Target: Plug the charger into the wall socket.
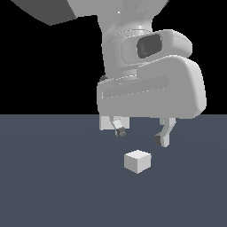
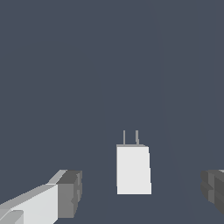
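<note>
The charger is a small off-white cube resting on the dark grey floor. In the wrist view the charger shows two thin prongs sticking out of one end. My gripper hangs open just above and slightly behind the cube, touching nothing. Both dark fingertips stand wide apart in the wrist view, with the cube lying on the floor between them. The wall socket is partly in view behind the gripper.
The flat dark grey floor stretches around the cube in every direction. The arm's large white wrist housing fills the upper middle of the exterior view.
</note>
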Robot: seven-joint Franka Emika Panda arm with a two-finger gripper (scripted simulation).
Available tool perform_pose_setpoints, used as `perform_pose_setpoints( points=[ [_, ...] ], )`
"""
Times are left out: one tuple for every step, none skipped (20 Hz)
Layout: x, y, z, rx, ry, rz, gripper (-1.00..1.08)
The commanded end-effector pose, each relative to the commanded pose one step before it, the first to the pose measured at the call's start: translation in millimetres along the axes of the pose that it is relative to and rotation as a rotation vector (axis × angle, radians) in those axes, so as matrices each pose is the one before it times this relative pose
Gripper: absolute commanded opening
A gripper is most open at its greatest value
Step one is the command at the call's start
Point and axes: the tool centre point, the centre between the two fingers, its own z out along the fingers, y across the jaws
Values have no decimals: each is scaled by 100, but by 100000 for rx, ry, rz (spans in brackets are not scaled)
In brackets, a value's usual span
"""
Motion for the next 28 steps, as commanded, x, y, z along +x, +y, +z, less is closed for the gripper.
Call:
perform_pose_setpoints(
  points=[
    [-116, 35, 487, -41, -84, -10, 100],
    [-64, 8, 305, 0, 0, 0, 100],
    [-74, 9, 359, 0, 0, 0, 100],
    [-86, 7, 420, 22, -44, -4, 100],
    [-91, 9, 464, 0, 0, 0, 100],
    [-95, 8, 502, 0, 0, 0, 100],
    [-93, -4, 465, 21, -37, -24, 100],
    [-69, 2, 403, 0, 0, 0, 100],
    [-57, 0, 348, 0, 0, 0, 100],
    [-63, -19, 291, 13, -7, -47, 100],
    [-35, -2, 239, 0, 0, 0, 100],
    [-26, -2, 185, 0, 0, 0, 100],
    [-18, -2, 132, 0, 0, 0, 100],
    [-11, -1, 79, 0, 0, 0, 100],
    [-3, 0, 26, 0, 0, 0, 100],
    [0, 0, 0, 0, 0, 0, -100],
    [0, 0, 0, 0, 0, 0, -100],
    [0, 0, 0, 0, 0, 0, -100],
    [0, 0, 0, 0, 0, 0, -100],
    [0, 0, 0, 0, 0, 0, -100],
    [0, 0, 0, 0, 0, 0, -100],
    [0, 0, 0, 0, 0, 0, -100],
    [0, 0, 0, 0, 0, 0, -100],
    [0, 0, 0, 0, 0, 0, -100],
    [0, 0, 0, 0, 0, 0, -100],
    [10, -25, -31, 52, 45, -7, -100],
    [8, 0, -3, 10, -1, -68, -100],
    [18, -6, -13, 40, 4, -220, -100]
  ],
)
